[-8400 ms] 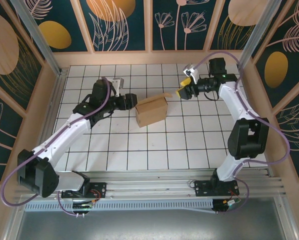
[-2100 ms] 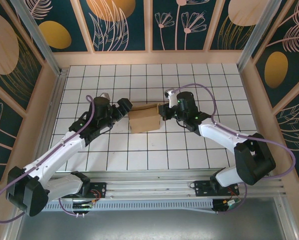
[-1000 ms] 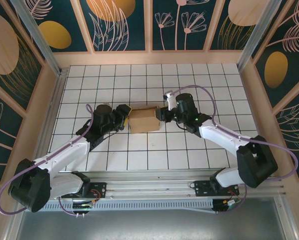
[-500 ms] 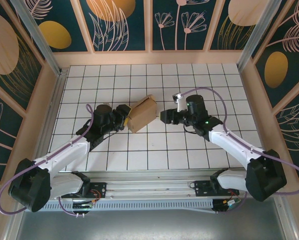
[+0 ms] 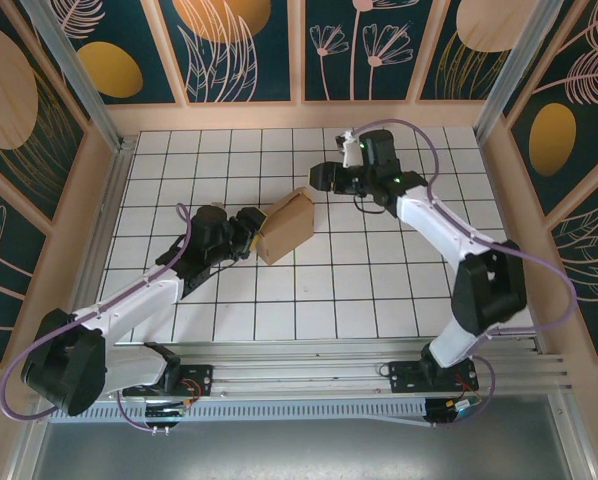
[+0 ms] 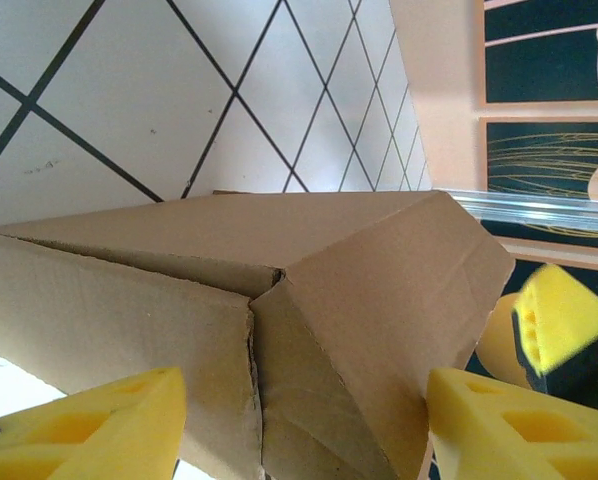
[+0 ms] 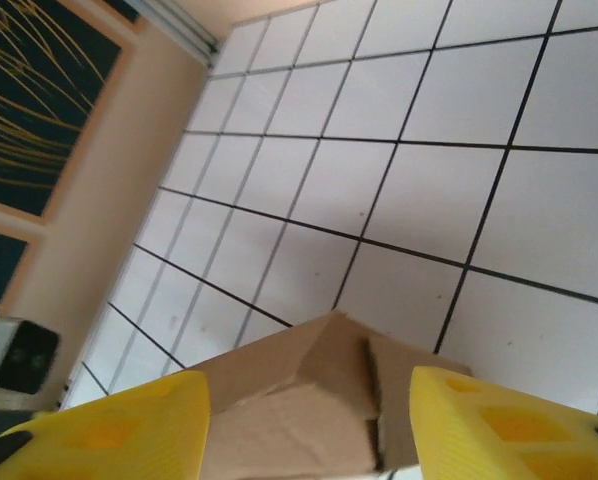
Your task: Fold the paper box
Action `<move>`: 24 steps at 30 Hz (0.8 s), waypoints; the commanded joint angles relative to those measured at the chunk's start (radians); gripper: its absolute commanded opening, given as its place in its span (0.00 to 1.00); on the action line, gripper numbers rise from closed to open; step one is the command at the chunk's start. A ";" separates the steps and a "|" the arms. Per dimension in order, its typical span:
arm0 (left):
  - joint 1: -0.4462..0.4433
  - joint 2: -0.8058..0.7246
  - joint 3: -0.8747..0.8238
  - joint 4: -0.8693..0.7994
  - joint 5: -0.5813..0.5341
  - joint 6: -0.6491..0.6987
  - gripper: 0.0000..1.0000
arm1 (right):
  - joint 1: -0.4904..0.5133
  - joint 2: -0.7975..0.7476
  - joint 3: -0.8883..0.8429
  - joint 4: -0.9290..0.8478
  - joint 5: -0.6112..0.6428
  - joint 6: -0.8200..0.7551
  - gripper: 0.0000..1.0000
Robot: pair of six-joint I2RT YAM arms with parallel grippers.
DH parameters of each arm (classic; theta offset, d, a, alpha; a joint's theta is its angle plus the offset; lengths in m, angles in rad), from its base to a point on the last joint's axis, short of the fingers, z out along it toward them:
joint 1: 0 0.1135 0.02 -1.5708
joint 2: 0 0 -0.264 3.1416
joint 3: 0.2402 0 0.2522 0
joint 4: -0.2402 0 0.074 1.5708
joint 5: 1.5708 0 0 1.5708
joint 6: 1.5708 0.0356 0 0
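The paper box (image 5: 285,228) sits on the tiled table (image 5: 379,290), a little toward 9 o'clock from the middle. It is folded up into a closed block, and its long axis runs from about 7 o'clock to 1 o'clock in the overhead view.

My left end effector (image 5: 247,230) is at the box's 8 o'clock end. In my left wrist view the tan cardboard fills the gap between my yellow fingers (image 6: 89,425). A corner edge of the box runs down between them, with one face going off to each side. The 3 o'clock finger meets the edge of the cardboard and the 9 o'clock finger lies across the other face, so my open fingers rest against the box at that end. A folded flap edge shows a thin ragged seam just above the corner.

My right end effector (image 5: 317,178) hangs near the box's 1 o'clock end, apart from it. Its fingers (image 7: 109,420) are spread with nothing between them. Beyond them my right wrist view shows bare tiles and, low down, the box's end, where two flaps meet at a seam.
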 commanded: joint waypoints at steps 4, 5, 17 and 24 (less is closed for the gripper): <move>-0.002 0.042 0.000 -0.072 0.023 0.037 0.63 | 0.007 0.104 0.120 -0.157 -0.027 -0.070 0.52; -0.002 0.046 0.001 -0.072 0.026 0.039 0.63 | 0.013 0.109 0.121 -0.157 -0.036 -0.071 0.51; -0.002 0.049 0.010 -0.080 0.026 0.051 0.61 | 0.024 0.110 0.071 -0.124 -0.024 -0.060 0.33; -0.002 0.047 0.006 -0.084 0.021 0.049 0.60 | 0.008 0.043 0.089 -0.114 -0.032 -0.036 0.37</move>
